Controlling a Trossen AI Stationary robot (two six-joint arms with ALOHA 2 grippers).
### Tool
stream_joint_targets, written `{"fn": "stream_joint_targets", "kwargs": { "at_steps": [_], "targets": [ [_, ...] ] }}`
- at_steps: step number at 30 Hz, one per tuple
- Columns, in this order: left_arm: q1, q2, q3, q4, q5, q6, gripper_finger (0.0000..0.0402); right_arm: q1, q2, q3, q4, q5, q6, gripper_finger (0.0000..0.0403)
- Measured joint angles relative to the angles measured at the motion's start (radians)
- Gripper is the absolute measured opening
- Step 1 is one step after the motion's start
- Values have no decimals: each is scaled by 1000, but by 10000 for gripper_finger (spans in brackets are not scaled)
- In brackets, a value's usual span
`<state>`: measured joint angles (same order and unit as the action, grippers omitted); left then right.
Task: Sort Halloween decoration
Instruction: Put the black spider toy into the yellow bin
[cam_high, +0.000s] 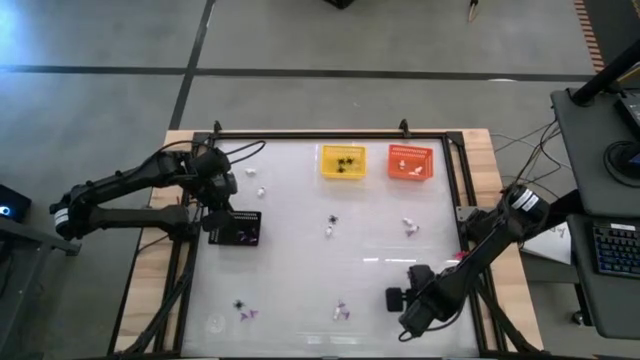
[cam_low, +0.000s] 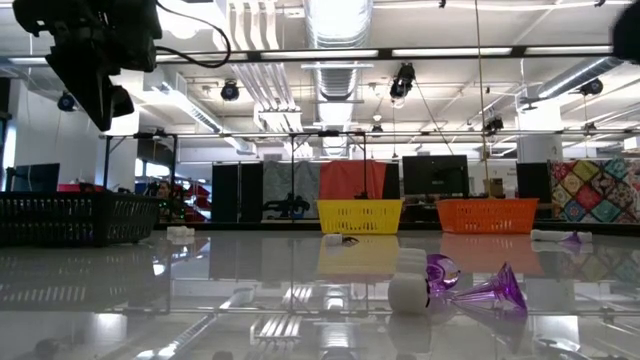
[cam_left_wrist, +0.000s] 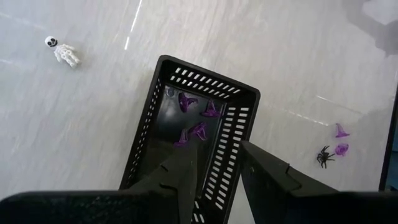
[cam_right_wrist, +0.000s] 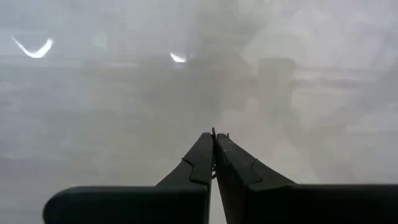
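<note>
Glossy white tabletop carries the scattered Halloween trinkets. Nearest the front edge lie a small black spider with a purple cone-shaped witch hat just beside it, and a white-and-purple pair of trinkets further along; in the low view a purple hat lies on its side next to a white lump. The right gripper moves low near that front edge on its own side, its fingers pressed together with nothing between them.

Mid-table, a tiny black spider above a white piece and another white trinket lie well apart. The left gripper hangs above the black mesh basket at the table's left side — its fingers stand parted and empty over the basket's rim. Inside the basket lie several purple witch hats. From the left wrist, a white skeleton figure lies on the table beside the basket, and a black spider with two purple hats on its other side.

Farther back, two white trinkets lie near the left arm. At the far edge sit a yellow mesh basket holding black spiders and — just beside it — an orange mesh basket holding white pieces.
</note>
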<state>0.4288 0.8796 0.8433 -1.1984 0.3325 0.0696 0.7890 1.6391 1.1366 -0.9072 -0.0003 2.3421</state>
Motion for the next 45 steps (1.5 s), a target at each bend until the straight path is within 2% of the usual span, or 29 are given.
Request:
{"fn": "stream_joint_targets", "kwargs": {
  "at_steps": [8,13,20,36,45],
  "targets": [
    [0,-9,0,0,-1,0,102,-73,-69,0,-62,158,-76,9],
    [0,-10,0,1,-8,0,102,-161,-81,-2,-61,211,-185,9],
    [0,-11,0,2,-11,0,102,-332,-81,4,-38,212,-452,9],
    [0,-10,0,2,-11,0,102,-786,-82,91,95,212,-1205,9],
    [0,-10,0,2,-11,-3,102,-1027,-82,96,223,180,-1508,9]
  ]
}}
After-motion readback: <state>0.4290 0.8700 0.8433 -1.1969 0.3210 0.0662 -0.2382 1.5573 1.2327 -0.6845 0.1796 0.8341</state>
